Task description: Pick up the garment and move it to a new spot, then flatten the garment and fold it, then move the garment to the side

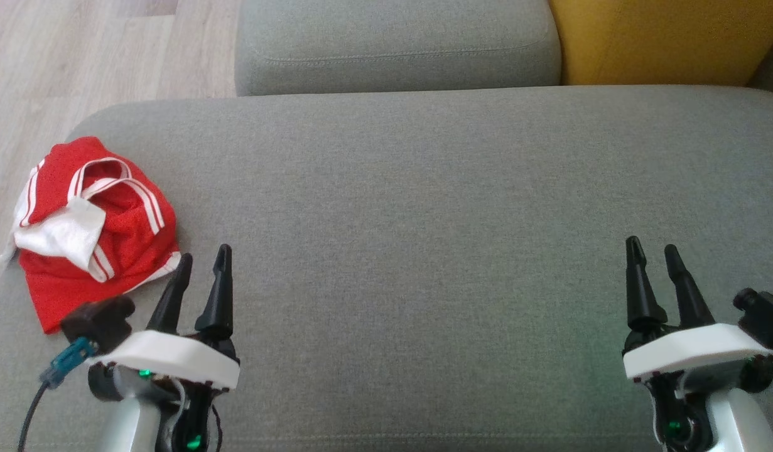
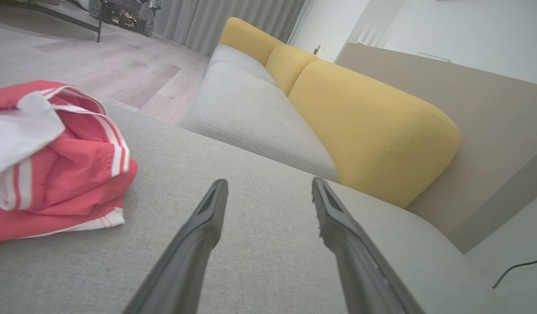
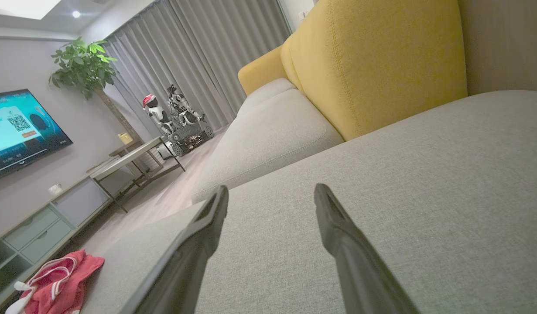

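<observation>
Nearest you, both end effectors hover over the near part of the big grey cushion, and neither holds anything. The left end effector is over the cushion's near left, its two dark fingers spread apart. The right end effector is over the cushion's near right, fingers likewise parted with nothing between them.

The garment, red with white stripes and a white panel, lies crumpled in a heap on the cushion's left end. It is just beyond and to the left of the left end effector's fingertips, close to them but apart. Its outer white edge seems to reach the cushion's left rim, though the head view is too soft there to say whether it hangs over.

By my reading you are at the very first step: the pick-up is not yet begun, and the flattening, folding and setting aside are all left to do. The next move calls for the left end effector to go left and forward over the heap, come down with fingers open, and pinch a raised fold such as the striped band on top. The cushion's wide bare middle looks a fair new spot.

Beyond the cushion's far edge are a second grey seat, a yellow backrest and the wooden floor.
</observation>
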